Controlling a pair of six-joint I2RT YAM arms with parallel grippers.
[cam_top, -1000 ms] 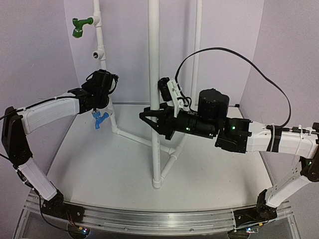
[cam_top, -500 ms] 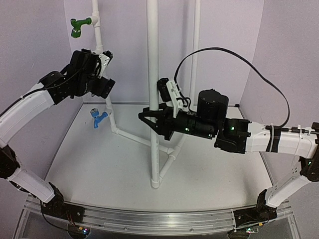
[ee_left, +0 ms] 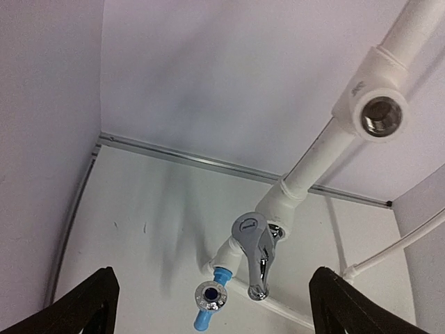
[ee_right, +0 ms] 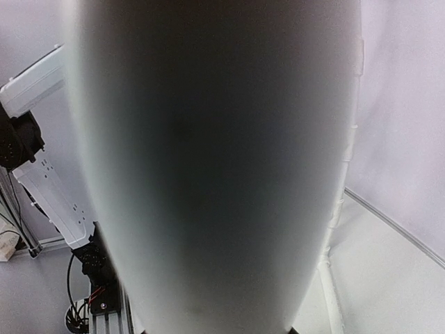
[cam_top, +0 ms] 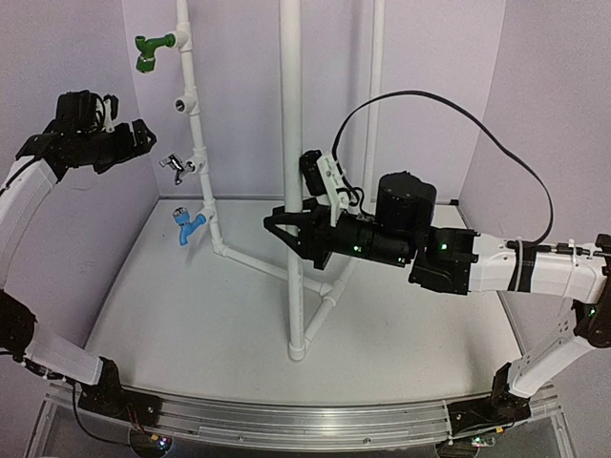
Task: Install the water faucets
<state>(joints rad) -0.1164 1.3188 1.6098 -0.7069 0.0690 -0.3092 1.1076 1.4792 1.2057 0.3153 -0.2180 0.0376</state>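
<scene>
Three water faucets sit on the slanted white pipe at the back left: a green one at the top, a chrome one lower down and a blue one near the floor. My left gripper hangs open and empty, well left of the chrome faucet. In the left wrist view the chrome faucet and blue faucet lie between my black fingertips, far off. My right gripper is shut on the thick central upright pipe, which fills the right wrist view.
A tee fitting with an empty threaded socket sits on the slanted pipe between the green and chrome faucets. More white pipes run across the floor to the central post. Purple walls close in on the left, back and right.
My left gripper opened and pulled back up and to the left, away from the slanted pipe, uncovering the chrome faucet on its fitting. The right arm has not moved.
</scene>
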